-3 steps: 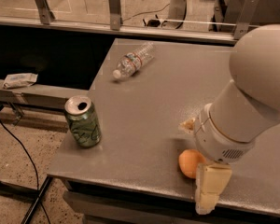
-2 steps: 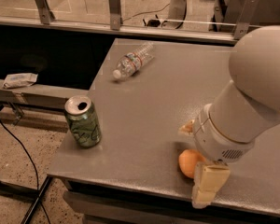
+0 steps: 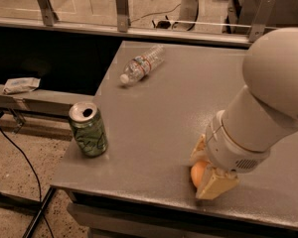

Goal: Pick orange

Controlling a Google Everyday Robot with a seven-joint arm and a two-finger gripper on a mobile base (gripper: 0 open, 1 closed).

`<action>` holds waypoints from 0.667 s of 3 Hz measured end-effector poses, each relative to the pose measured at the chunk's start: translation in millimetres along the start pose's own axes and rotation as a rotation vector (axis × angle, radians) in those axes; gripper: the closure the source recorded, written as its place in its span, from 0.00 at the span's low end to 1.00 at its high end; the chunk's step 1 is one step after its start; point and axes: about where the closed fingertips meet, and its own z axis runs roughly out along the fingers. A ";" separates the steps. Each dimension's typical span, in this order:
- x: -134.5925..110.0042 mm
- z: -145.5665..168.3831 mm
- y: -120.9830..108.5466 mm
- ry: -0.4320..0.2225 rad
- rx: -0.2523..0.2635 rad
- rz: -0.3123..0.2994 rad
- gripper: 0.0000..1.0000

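The orange [image 3: 197, 173] lies on the grey table [image 3: 159, 128] near its front edge, right of the middle. Only its left part shows; the rest is hidden behind the gripper. My gripper [image 3: 208, 168] hangs from the big white arm [image 3: 268, 108] and is down at the orange, with its cream parts on the near and far sides of the fruit. The orange rests on the table surface.
A green soda can [image 3: 88, 129] stands upright near the table's front left corner. A clear plastic water bottle [image 3: 141, 64] lies on its side at the back left. A glass railing [image 3: 119, 4] runs behind the table. A black cable [image 3: 20, 157] lies on the floor at the left.
The gripper's near cream part has shifted slightly up and left, closer against the orange. The orange, the can and the bottle have not moved.
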 end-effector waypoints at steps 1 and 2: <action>-2.8 -27.6 -5.9 -0.057 0.028 -0.047 0.91; -9.2 -78.2 -18.9 -0.128 0.110 -0.109 1.00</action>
